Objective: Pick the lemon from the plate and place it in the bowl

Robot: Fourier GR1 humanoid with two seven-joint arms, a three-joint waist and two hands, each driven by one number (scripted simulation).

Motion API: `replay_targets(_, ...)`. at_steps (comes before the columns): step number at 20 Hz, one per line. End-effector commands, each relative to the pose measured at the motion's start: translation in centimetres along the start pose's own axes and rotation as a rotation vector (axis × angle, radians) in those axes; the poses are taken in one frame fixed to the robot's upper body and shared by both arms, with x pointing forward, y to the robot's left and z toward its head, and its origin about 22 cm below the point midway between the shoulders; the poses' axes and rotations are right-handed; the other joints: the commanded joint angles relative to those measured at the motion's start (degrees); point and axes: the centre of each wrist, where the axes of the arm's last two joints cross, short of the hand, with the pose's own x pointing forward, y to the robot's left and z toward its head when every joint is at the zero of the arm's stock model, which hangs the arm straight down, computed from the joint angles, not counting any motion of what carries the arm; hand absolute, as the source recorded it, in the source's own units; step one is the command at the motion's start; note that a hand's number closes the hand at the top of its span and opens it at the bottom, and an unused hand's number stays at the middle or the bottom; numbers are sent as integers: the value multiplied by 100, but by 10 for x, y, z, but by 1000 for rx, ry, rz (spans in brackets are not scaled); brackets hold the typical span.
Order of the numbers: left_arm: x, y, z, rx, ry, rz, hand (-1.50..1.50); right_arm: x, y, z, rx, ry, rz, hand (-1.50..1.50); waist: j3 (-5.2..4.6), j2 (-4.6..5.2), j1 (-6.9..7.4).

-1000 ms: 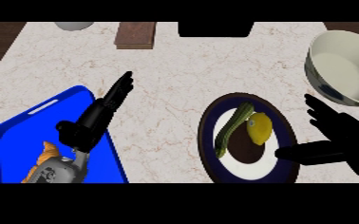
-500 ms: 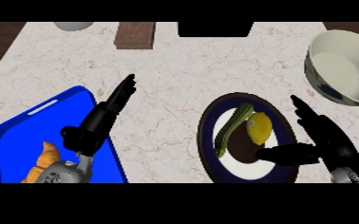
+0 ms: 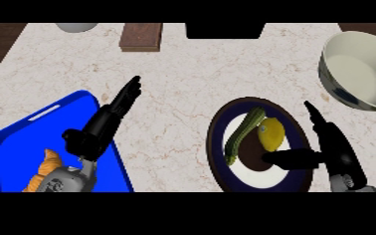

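Lemon (image 3: 272, 133): on the plate (image 3: 217, 144) near the front edge of the table (image 3: 191, 69), beside a green vegetable (image 3: 243, 135); not lifted.
Bowl (image 3: 352, 74): at the table's right edge, no lemon inside.
Right hand (image 3: 337, 150): just beside the lemon, fingers straight, thumb spread, holding nothing.
Left hand (image 3: 103, 123): fingers straight, holding nothing.
Outstanding: grasp, carry, placement.

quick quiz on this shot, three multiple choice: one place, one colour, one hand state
1. Where is the lemon? A on the bare counter; B on the plate, beside the green vegetable; C inside a cup.
2. What colour is the tray at the left? A blue; B red; C yellow.
3. How is the right hand? A curled round the lemon; B a closed fist; C open, thumb over the plate.
1 B, it lies on the plate next to the vegetable; 2 A, its surface is blue; 3 C, its fingers are straight, none round the lemon.
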Motion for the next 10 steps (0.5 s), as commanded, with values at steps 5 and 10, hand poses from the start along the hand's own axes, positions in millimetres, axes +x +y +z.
replay_targets(5, 5, 12, 16, 6, -4, 6, 0, -36, 28, -15, -24, 134, -5, -150, 5, 1, 12)
replay_targets(10, -21, 3, 2, -15, -1, 19, 0, -10, 35, -34, 19, 158, -7, -150, 2, 10, 14)
